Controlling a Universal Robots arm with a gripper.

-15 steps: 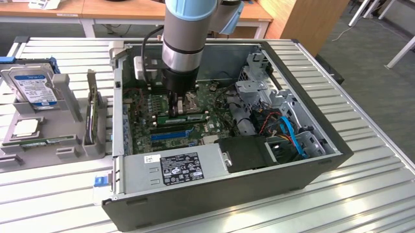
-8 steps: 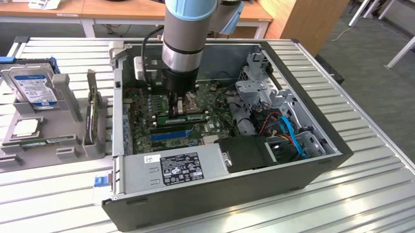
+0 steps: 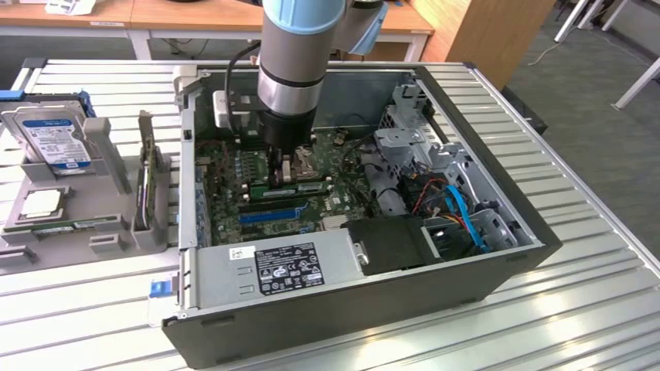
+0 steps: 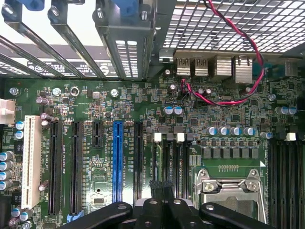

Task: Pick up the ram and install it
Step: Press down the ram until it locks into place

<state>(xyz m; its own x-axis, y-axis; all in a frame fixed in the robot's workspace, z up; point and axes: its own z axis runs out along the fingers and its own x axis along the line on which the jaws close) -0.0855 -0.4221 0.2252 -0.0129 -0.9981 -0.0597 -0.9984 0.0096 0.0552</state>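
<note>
My gripper (image 3: 280,164) reaches down into the open computer case (image 3: 515,255) and hangs just over the green motherboard (image 3: 232,166). Its black fingers (image 4: 155,205) are shut together, the tips of the gripper (image 4: 162,185) sitting over the black memory slots (image 4: 167,157) with white clips, beside the processor socket (image 4: 228,188). In the exterior view a long narrow green ram stick (image 3: 294,188) lies along those slots, right under the gripper. I cannot tell whether the fingertips touch it. I see nothing pinched between the fingers.
A grey rack (image 3: 98,232) on the exterior view's left holds a hard drive (image 3: 52,135), a processor chip (image 3: 39,202) and a thin green board (image 3: 147,182) standing on edge. Inside the case are a blue expansion slot (image 3: 273,217), the power supply (image 3: 278,267) and blue cables (image 3: 464,212).
</note>
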